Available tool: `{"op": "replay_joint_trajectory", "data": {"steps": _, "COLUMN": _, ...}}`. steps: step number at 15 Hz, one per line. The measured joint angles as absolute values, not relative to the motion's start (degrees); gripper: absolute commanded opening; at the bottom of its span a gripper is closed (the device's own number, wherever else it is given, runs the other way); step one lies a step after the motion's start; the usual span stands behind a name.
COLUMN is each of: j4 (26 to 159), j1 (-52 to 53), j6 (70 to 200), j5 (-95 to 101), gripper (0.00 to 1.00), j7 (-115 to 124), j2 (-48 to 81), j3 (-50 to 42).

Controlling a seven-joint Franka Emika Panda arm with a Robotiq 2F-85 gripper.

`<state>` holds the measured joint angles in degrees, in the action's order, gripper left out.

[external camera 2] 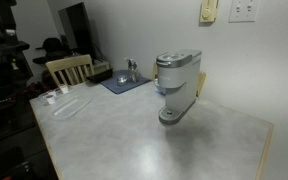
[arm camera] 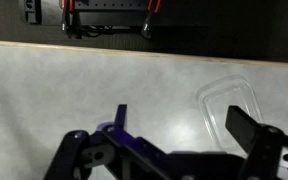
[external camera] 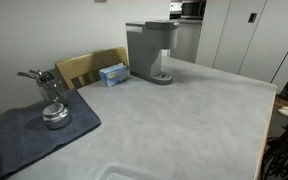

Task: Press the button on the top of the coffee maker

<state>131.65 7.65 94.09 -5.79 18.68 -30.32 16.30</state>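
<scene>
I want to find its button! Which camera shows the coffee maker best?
An exterior view: the coffee maker stands whole near mid-picture, top in sight. In an exterior view the coffee maker is also whole, but up near the picture's top edge. The wrist view misses it.

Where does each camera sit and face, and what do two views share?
Exterior view: counter's edge, facing coffee maker and cabinets; no robot visible.
Exterior view: another side, facing coffee maker and white wall; no robot discernible.
Wrist view: above counter, looking down past open gripper.
Shared: both exterior views show coffee maker and chair.
</scene>
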Motion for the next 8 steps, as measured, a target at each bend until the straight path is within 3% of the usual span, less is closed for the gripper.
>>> {"op": "replay_joint_trajectory", "data": {"steps": 8, "j4": 131.9, "j1": 7.6, "j6": 94.4, "j5": -5.2, "gripper": 1.0, "j7": 19.2, "j2": -30.3, "j3": 16.3}}
